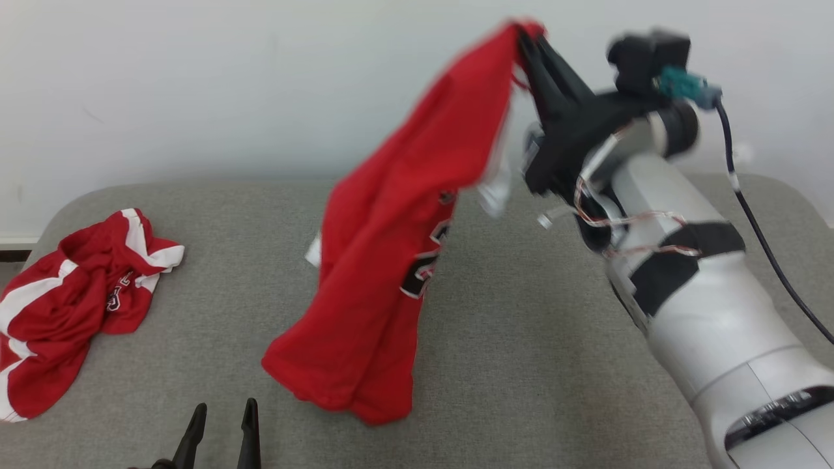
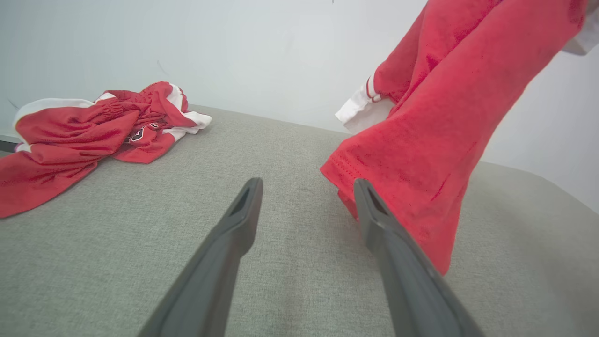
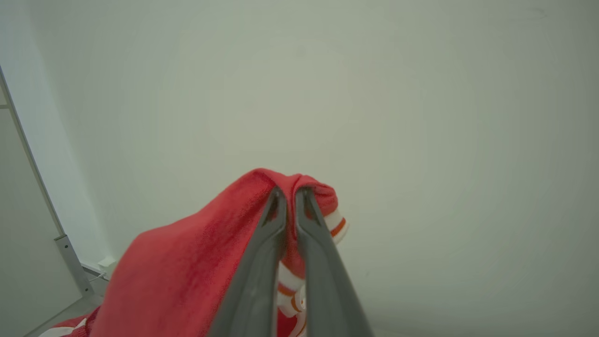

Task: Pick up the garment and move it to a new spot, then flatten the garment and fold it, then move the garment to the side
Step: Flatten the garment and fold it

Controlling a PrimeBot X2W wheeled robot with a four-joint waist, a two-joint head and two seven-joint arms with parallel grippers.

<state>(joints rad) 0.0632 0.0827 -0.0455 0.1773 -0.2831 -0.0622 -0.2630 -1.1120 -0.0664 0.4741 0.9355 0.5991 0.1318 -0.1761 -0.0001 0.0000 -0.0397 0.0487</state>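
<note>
A red garment [image 1: 384,260] with white trim and dark lettering hangs in the air over the grey cushioned surface [image 1: 521,339]. My right gripper [image 1: 529,40] is raised high and shut on the garment's top edge; the right wrist view shows the closed fingers [image 3: 262,252] pinching red cloth [image 3: 187,267]. The cloth's lower end dangles just above the surface. My left gripper [image 1: 223,413] sits low at the front, open and empty. In the left wrist view the hanging garment [image 2: 444,131] is just right of the open left gripper [image 2: 306,185].
A second red and white garment [image 1: 71,299] lies crumpled at the surface's left end, also visible as the crumpled garment [image 2: 89,135] in the left wrist view. A pale wall [image 1: 260,85] stands behind. The right forearm [image 1: 704,312] crosses the right side.
</note>
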